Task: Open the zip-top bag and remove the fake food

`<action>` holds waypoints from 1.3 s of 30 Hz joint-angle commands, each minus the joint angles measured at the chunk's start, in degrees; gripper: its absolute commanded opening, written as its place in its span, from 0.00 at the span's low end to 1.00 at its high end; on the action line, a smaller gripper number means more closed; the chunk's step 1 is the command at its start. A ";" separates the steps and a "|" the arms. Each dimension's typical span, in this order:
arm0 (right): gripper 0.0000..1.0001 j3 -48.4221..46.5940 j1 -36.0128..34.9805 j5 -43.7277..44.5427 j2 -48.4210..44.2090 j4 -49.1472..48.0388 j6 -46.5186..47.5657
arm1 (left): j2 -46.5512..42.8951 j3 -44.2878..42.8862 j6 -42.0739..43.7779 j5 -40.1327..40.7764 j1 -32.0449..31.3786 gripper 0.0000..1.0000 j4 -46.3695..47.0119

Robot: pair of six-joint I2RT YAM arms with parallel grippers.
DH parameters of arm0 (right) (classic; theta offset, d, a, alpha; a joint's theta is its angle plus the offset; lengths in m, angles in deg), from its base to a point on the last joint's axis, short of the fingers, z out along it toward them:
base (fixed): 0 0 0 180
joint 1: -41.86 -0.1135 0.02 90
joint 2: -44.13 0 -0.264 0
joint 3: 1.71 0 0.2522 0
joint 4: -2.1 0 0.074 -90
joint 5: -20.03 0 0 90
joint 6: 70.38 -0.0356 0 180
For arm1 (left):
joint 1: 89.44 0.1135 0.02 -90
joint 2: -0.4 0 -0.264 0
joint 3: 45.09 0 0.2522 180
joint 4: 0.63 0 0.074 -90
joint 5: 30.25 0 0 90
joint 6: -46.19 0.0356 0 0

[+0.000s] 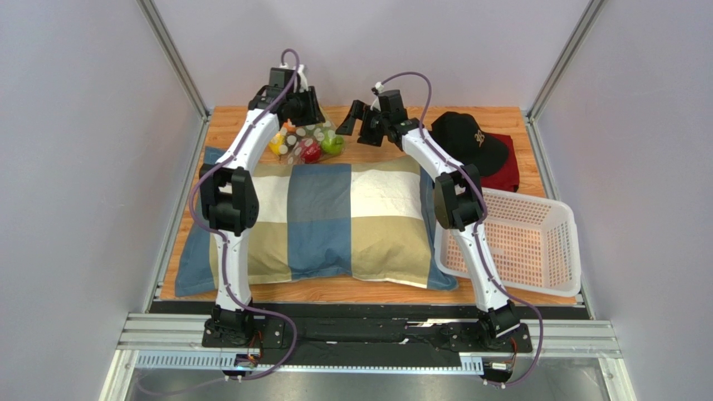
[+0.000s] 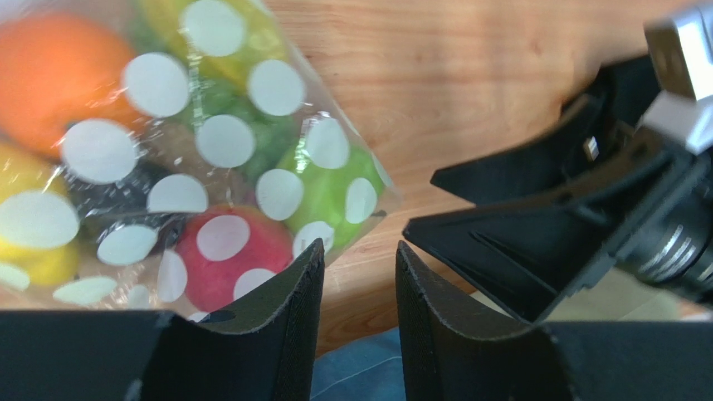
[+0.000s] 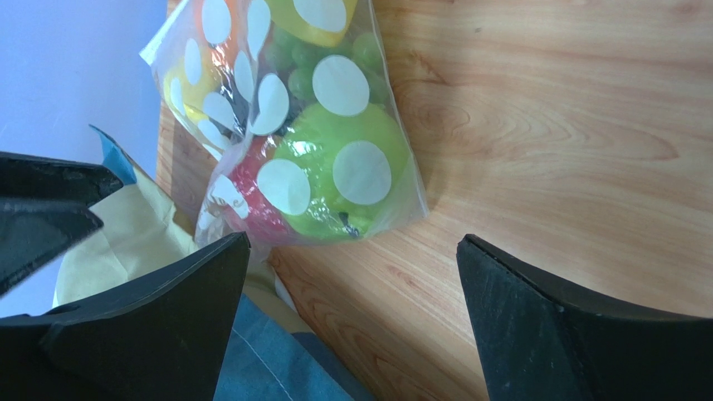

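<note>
Clear zip-top bag (image 1: 305, 142) of fake food (image 3: 311, 134) is flanked by narrowly parted left fingers (image 2: 276, 322) and wide-spread right fingers (image 3: 167, 322), both empty; its seal should be gripped next.

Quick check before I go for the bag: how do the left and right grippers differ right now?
Left gripper: jaws nearly together, with only a narrow gap. Right gripper: jaws spread wide. In its wrist view, the left gripper's jaws sit by the red fruit in the zip-top bag; the right gripper's jaws frame the end of the bag with the green fruit. Shared: both are empty and both are aimed at the bag.
</note>
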 commanded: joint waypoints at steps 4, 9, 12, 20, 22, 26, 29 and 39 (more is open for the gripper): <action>1.00 3.64 1.27 -2.33 -5.92 -2.10 -1.32 | 1.31 -1.92 23.77 1.10 -0.55 0.43 -2.66; 1.00 4.34 2.50 -2.68 -6.63 -2.10 -1.85 | 3.69 -5.09 29.84 2.06 -0.90 0.43 -7.32; 1.00 4.17 3.03 -2.86 -6.98 -2.10 -1.50 | 5.36 -6.57 32.13 -0.74 -0.90 0.44 -10.56; 1.00 4.69 3.03 -3.30 -7.68 -2.37 -1.15 | 6.94 -7.20 34.16 -6.10 -0.99 0.45 -13.48; 1.00 4.96 3.03 -3.30 -8.03 -2.54 -1.06 | 7.38 -7.37 33.81 -6.37 -0.99 0.45 -13.47; 1.00 5.40 3.03 -2.95 -8.30 -2.72 -0.97 | 9.05 -8.25 33.37 -5.43 -1.34 0.45 -13.13; 1.00 5.31 3.03 -2.86 -8.12 -2.72 -0.97 | 11.33 -10.71 34.41 -3.48 -2.30 0.42 -14.88; 1.00 3.47 3.03 -2.77 -7.42 -2.01 -0.36 | 12.66 -13.17 41.01 8.82 -4.77 0.04 -14.19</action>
